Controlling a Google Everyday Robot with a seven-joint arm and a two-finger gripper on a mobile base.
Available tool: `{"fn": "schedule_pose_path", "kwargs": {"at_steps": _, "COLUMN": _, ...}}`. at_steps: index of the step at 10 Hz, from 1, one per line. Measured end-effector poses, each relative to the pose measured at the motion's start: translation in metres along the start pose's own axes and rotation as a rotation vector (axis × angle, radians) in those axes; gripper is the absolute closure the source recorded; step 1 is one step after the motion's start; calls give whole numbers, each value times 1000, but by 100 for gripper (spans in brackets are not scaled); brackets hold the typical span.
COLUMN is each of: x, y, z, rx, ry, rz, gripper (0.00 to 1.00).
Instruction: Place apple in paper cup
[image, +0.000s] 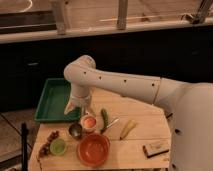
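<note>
The apple (88, 121) is a small red-orange fruit sitting inside the white paper cup (89, 127), which stands on the wooden table just right of a small metal cup. My gripper (80, 110) hangs a little above and to the left of the cup, near the green tray's right edge. Its fingers are spread open and hold nothing.
A green tray (54, 100) lies at the back left. A metal cup (75, 130), a light-green cup (58, 146), dark grapes (47, 142) and a big orange-red bowl (93, 149) stand near the paper cup. A green vegetable (104, 117), a yellow item (127, 129) and a snack bar (156, 148) lie to the right.
</note>
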Motion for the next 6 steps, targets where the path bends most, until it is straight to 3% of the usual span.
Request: {"fn": "schedule_pose_path", "kwargs": {"at_steps": 6, "x": 1, "y": 3, "z": 2, "rx": -5, "ry": -7, "rz": 14, "gripper": 20}}
